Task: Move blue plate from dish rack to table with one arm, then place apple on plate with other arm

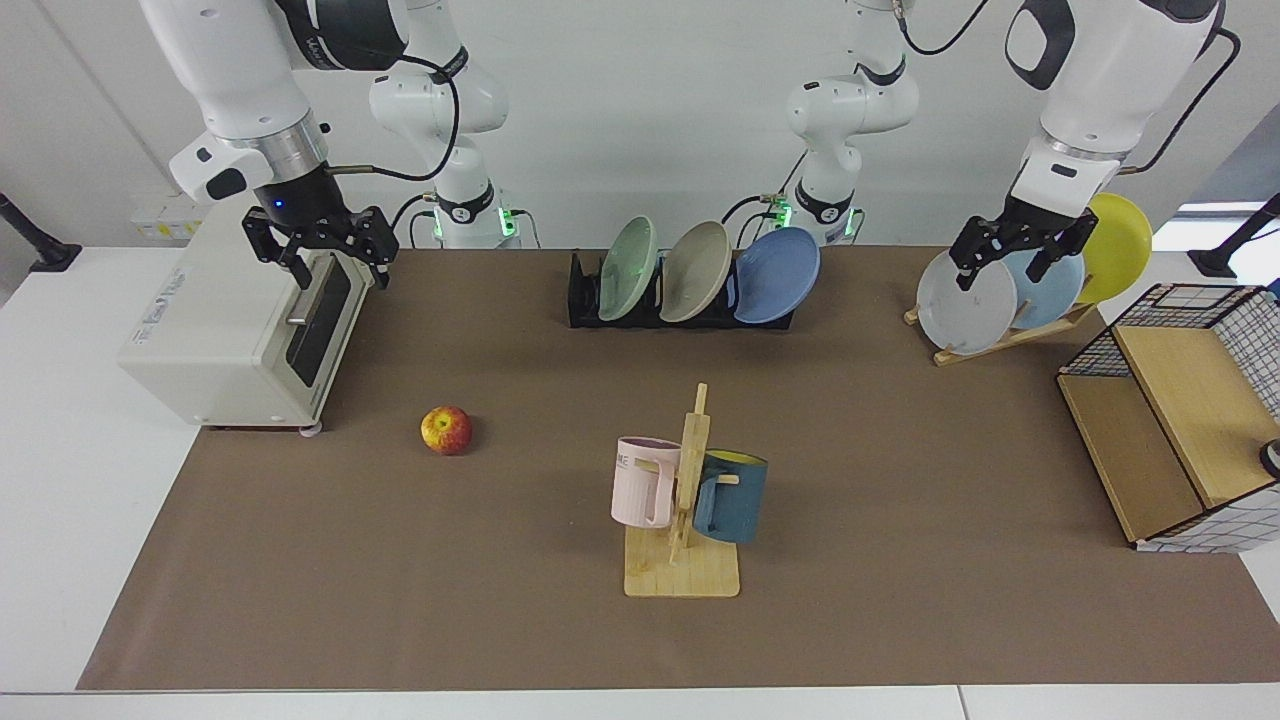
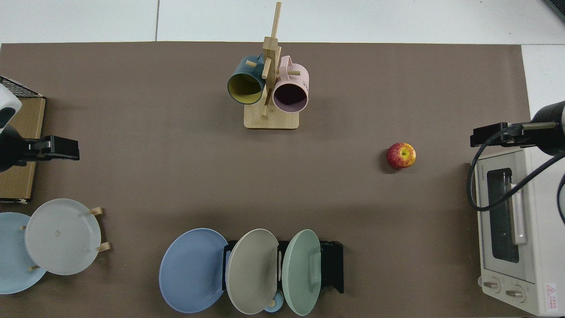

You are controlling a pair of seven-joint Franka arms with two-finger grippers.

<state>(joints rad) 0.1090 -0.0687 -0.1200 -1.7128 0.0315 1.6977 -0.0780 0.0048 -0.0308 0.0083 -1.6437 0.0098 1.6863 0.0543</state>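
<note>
Pale blue plate (image 2: 13,260) cut off by top view's edge

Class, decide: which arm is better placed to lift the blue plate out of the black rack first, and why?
Left. The left gripper hangs nearer the round periwinkle-blue plate at the black slotted dish rack's end; the right gripper hangs by the toaster oven, near the red apple.
</note>
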